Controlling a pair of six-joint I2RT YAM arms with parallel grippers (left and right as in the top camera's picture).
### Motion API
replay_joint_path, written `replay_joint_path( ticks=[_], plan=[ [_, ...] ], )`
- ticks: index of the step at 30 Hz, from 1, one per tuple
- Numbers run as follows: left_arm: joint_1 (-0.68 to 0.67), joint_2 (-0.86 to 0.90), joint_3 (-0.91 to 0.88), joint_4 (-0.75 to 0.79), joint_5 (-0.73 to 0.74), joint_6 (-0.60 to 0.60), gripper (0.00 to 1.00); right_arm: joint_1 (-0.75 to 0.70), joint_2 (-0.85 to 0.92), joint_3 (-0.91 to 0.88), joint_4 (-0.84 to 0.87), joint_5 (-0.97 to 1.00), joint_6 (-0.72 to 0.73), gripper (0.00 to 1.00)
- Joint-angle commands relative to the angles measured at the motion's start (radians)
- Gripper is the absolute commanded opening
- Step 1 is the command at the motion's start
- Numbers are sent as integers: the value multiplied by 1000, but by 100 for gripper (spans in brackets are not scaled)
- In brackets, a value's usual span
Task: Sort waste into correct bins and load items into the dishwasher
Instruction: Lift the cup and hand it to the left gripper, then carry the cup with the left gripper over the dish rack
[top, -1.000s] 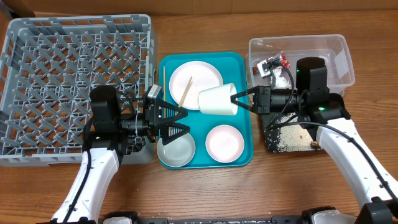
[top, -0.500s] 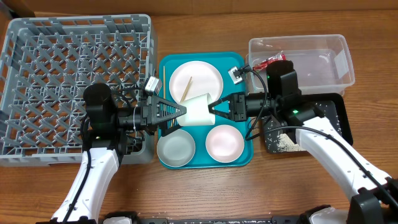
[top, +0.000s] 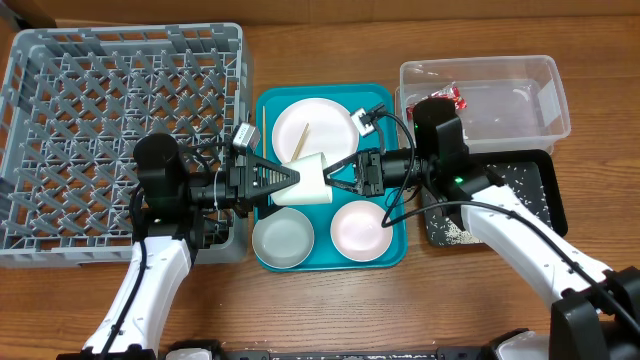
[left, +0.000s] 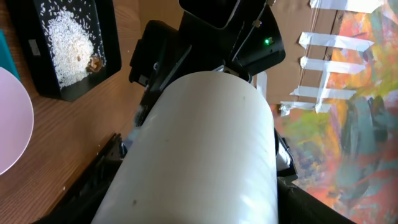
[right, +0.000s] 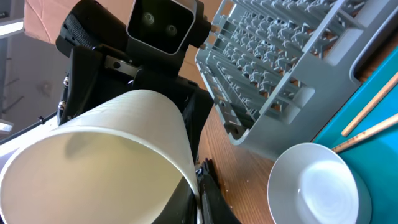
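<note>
Mid-frame, above the teal tray (top: 398, 245), the small white cup (top: 312, 172) hangs sideways between both arms. The right gripper (top: 332, 180) pinches its rim. The left gripper (top: 298, 183) has its jaws straddling the base; whether they press on it we cannot tell. The red wrapper (top: 452, 97) lies in the clear tub (top: 548, 72) and rice (top: 455, 232) in the black tray (top: 535, 190). We judge loading barely begun: plate (top: 328, 122), chopstick (top: 299, 143), white bowl (top: 282, 240) and pink bowl (top: 360, 228) sit on the tray, and no dish stands in the dish rack (top: 60, 100).

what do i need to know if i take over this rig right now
Right gripper: shut on the rim of the white cup, above the teal tray. Left gripper: fingers either side of the cup; grip unclear.
On the teal tray: plate with chopstick, white bowl, pink bowl.
Done: red wrapper in the clear tub, rice in the black tray.
Left: likely finish the cup handover, then load cup, plate, bowls and chopstick into the grey rack, which shows no dishes.
</note>
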Motion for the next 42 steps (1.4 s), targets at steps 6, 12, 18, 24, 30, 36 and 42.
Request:
replay_joint_path(
  ticks=[6, 12, 18, 24, 30, 36, 42],
  plan=[
    [-8, -8, 12, 140, 24, 12, 55, 6, 25, -2, -4, 26, -4, 32],
    [5, -8, 12, 248, 25, -3, 54, 2, 25, -2, -5, 27, -12, 63],
    [132, -8, 12, 615, 25, -182, 53, -69, 25, -2, -71, 106, -17, 88],
    [359, -7, 19, 646, 25, -211, 51, -99, 25, -2, -231, 364, -42, 100],
    [503, -2, 147, 642, -29, -211, 51, -99, 25, -2, -236, 427, -42, 100],
    [563, 62, 323, 494, -208, -154, 51, -99, 25, -2, -251, 427, -42, 100],
    [562, 124, 483, 170, -240, 65, 50, -99, 25, -2, -274, 435, -42, 100]
  ],
)
